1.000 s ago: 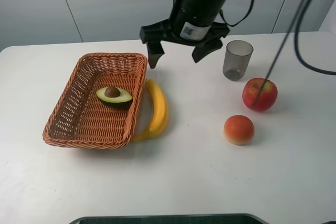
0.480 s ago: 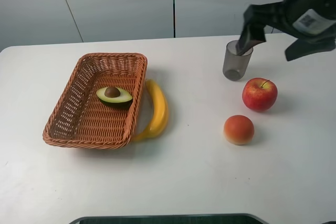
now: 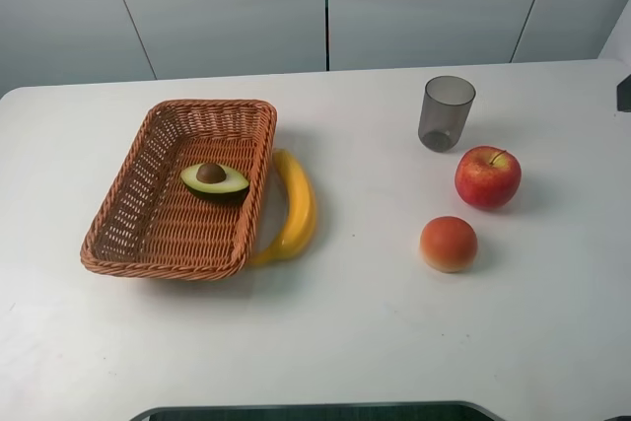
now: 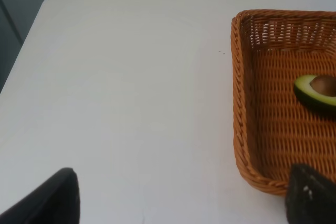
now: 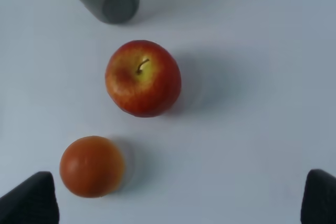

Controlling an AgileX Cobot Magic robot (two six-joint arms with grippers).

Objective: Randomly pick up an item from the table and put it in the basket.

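halved avocado [image 3: 214,180] sits cut side up, brown pit showing, inside the woven orange-brown basket [image 3: 138,234], left of frame centre on the white bench [image 3: 375,332].

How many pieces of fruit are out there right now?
4. A halved avocado lies in the basket; a banana lies on the table against the basket's side; an apple sits near the grey cup; a peach sits in front of the apple.

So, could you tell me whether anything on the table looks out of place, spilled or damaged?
Nothing stands out. The avocado half lies cut side up inside the basket, the banana rests against the basket's outer side, and the cup stands upright near the apple and peach. No spills.
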